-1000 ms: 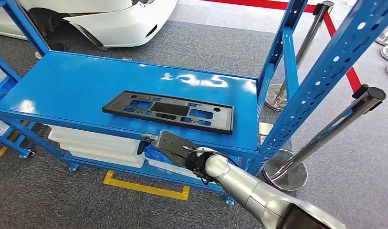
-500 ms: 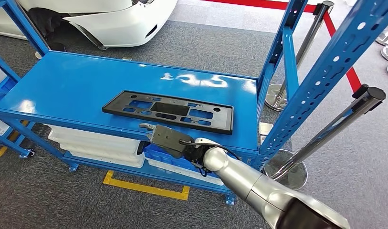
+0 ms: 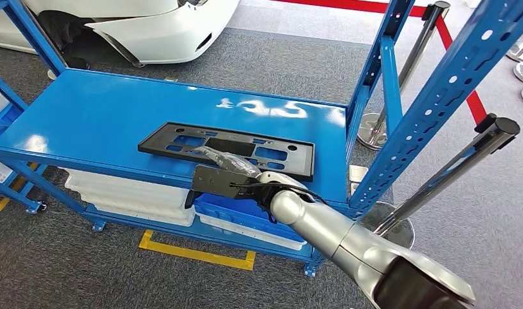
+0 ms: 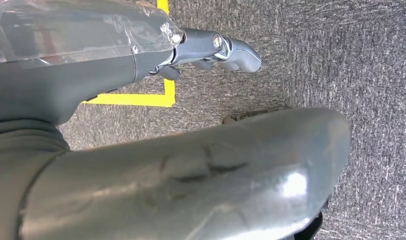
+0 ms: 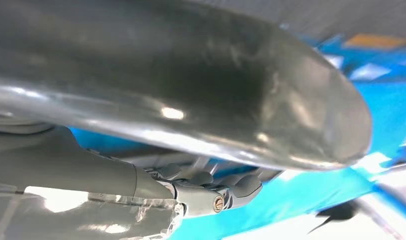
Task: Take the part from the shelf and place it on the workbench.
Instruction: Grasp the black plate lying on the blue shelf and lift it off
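The part [image 3: 181, 138] is a flat black rectangular frame with cut-outs, lying on the top deck of the blue shelf [image 3: 98, 116]. My right hand [image 3: 223, 172] has come in from the front, at the deck's front edge. Its fingers [image 3: 221, 158] reach over the part's near long edge, and its palm is in front of the shelf lip. I cannot tell whether the fingers touch the part. In the right wrist view, the right hand [image 5: 191, 100] has loosely bent fingers [image 5: 225, 192] with nothing between them. My left hand [image 4: 156, 150] hangs over grey carpet and holds nothing.
A blue upright [image 3: 439, 96] of the shelf stands close on the right of my arm. Behind it are chrome stanchions [image 3: 439, 180]. A blue bin [image 3: 246, 215] and white trays [image 3: 130, 193] sit on the lower level. A white car body [image 3: 149, 26] is behind, and yellow tape [image 3: 194, 254] marks the floor.
My right hand has risen from below the shelf's front lip and moved forward. Its fingers now lie over the part's near edge. The part has not moved.
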